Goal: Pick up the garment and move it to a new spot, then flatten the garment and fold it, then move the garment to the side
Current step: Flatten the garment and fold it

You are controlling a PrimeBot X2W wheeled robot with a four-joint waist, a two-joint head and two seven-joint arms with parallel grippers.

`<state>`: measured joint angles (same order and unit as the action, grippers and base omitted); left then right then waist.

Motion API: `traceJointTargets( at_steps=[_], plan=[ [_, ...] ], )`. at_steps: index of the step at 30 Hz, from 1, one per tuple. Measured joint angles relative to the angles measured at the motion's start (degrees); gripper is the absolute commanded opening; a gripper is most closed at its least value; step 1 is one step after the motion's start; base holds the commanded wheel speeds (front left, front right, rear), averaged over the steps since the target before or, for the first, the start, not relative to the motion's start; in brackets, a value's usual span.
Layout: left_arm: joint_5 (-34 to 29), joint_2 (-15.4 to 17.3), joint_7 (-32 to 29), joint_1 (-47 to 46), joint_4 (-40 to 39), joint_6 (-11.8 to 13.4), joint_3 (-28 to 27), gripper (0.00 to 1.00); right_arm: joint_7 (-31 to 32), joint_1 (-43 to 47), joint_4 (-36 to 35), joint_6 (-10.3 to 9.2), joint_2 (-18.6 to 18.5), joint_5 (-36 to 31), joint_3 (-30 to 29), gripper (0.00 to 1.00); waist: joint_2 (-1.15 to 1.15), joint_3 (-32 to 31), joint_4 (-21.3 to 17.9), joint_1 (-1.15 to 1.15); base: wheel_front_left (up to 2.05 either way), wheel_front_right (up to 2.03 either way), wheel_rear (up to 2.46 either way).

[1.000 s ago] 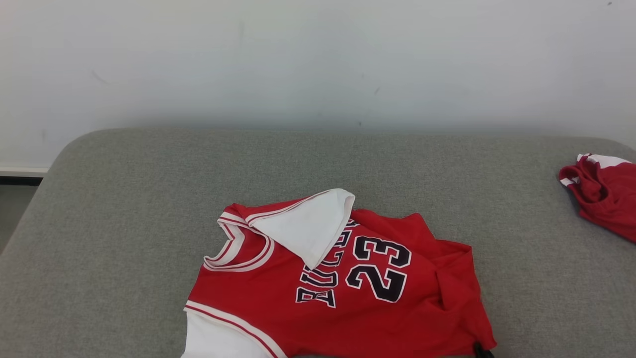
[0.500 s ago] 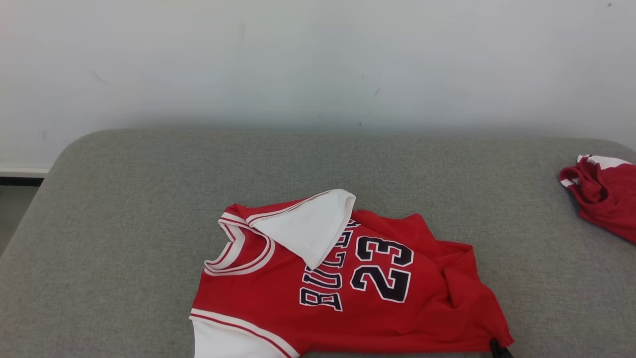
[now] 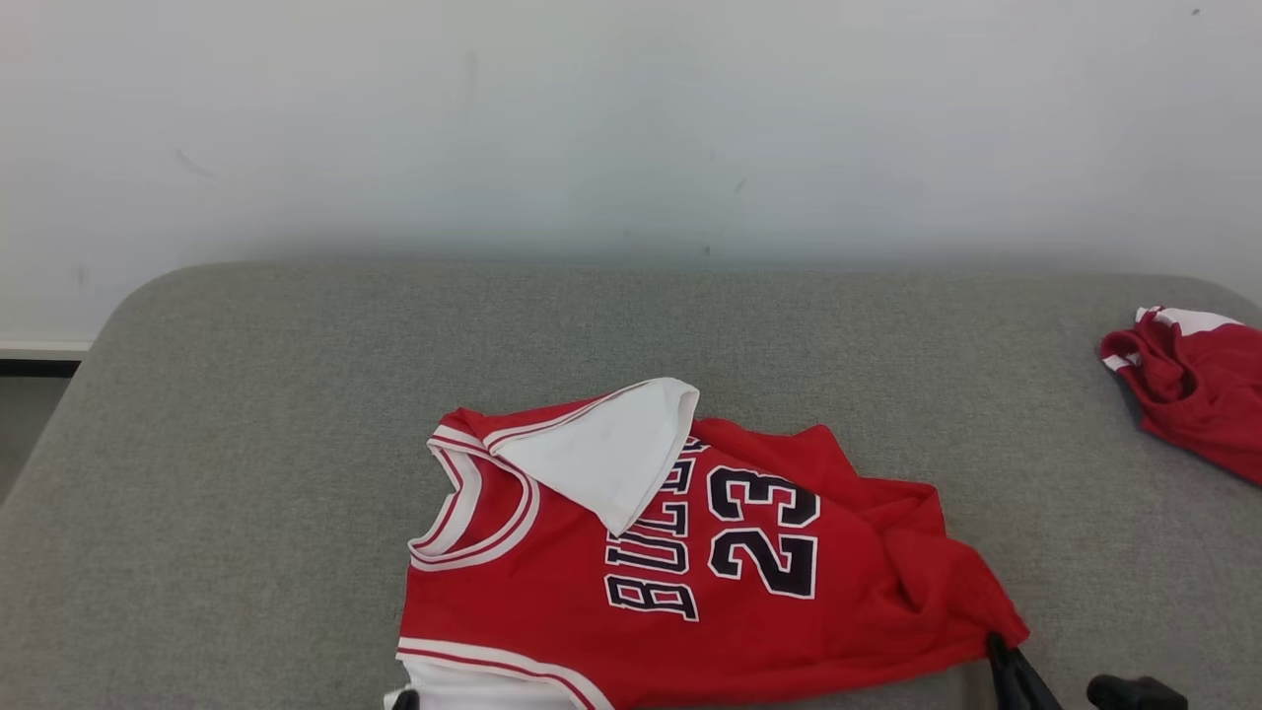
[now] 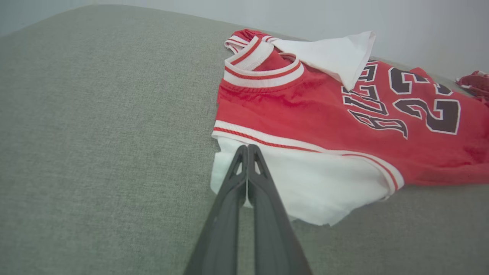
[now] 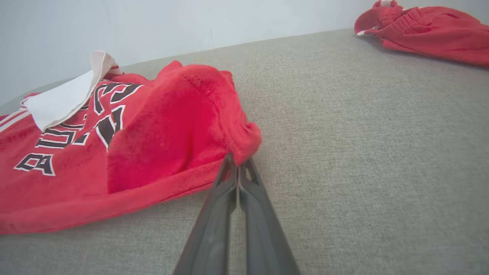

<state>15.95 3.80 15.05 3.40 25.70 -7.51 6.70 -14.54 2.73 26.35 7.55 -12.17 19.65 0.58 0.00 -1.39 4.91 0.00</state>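
Left wrist view puts us at the near edge of the jersey (image 4: 305, 114): the left gripper (image 4: 247, 147) has its fingers pressed together, and we judge it is pinching the near sleeve (image 4: 305, 183) just below the striped trim. On the right, the right gripper (image 5: 237, 160) is likewise pressed together, pinching the bunched hem corner (image 5: 244, 143). The jersey lies chest up on the grey cushion (image 3: 246, 444), near the middle, collar to the left.

We judge the flattening step is in hand, with 2 near points held. The next move calls for drawing those points apart, left and right, low over the cushion, so the slack by the hem pulls out without lifting the cloth.

Farther in, the far sleeve (image 3: 601, 454) lies flipped over the chest, covering part of the lettering beside the 23 (image 3: 764, 532); it must be turned back before any fold. At the far right, well apart, more red clothes (image 3: 1193, 394) sit on the cushion, limiting a rightward pull. Behind is a pale wall (image 3: 631, 118).
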Motion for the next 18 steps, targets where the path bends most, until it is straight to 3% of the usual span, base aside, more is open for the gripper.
traceJointTargets(
  at_steps=[9, 18],
  plan=[
    [-0.2, 0.15, 0.0, -6.36, 1.37, 0.0, -0.16, 0.0, 0.27, -9.23, 7.01, 0.0, -0.36, 0.37, 2.6, 0.0, 0.0, -0.05, 0.11, 0.0, 0.0, 0.0, 0.0],
    [0.53, 0.02, 0.0, -5.32, 4.24, 0.0, 1.05, 0.0, -0.15, -10.96, 13.19, 0.0, 0.12, 1.4, 4.49, 0.0, 0.0, -0.37, 0.3, 0.0, 0.0, 0.0, 0.0]
  ],
)
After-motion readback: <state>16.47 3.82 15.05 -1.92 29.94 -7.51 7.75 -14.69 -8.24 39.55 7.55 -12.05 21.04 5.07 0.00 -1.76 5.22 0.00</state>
